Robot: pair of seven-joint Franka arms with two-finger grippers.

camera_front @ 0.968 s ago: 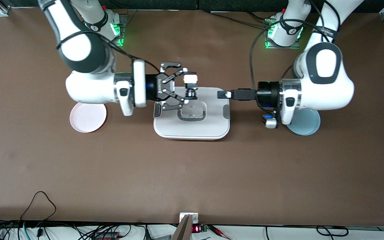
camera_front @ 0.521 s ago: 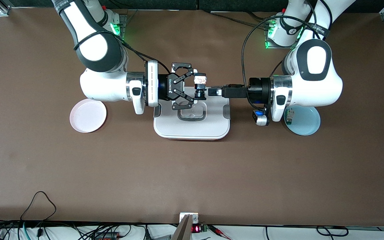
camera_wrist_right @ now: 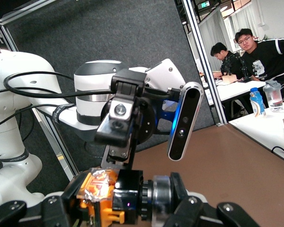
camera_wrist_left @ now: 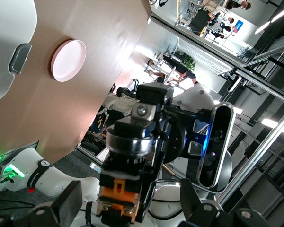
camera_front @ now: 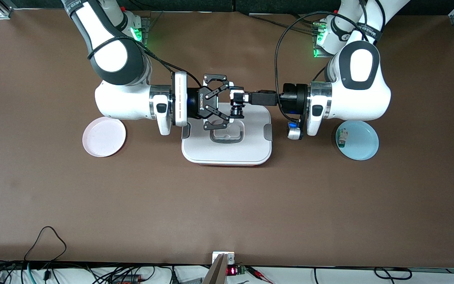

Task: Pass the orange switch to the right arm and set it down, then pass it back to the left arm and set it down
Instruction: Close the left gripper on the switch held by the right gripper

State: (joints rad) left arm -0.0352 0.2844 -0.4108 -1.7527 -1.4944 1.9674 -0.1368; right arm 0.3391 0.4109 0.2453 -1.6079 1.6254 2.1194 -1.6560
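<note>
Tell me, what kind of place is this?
Probably a robotics research lab: two white arms bolted to a brown test table, metal framing, loose cables, and people at desks nearby.

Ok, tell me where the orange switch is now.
In the front view, the orange switch is held up by the right gripper over the box, with the left gripper at it.

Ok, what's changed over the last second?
The left gripper slid in over the box up to the orange switch, which the right gripper holds. The right arm also advanced early, then stopped. Both plates and the box stayed put.
</note>
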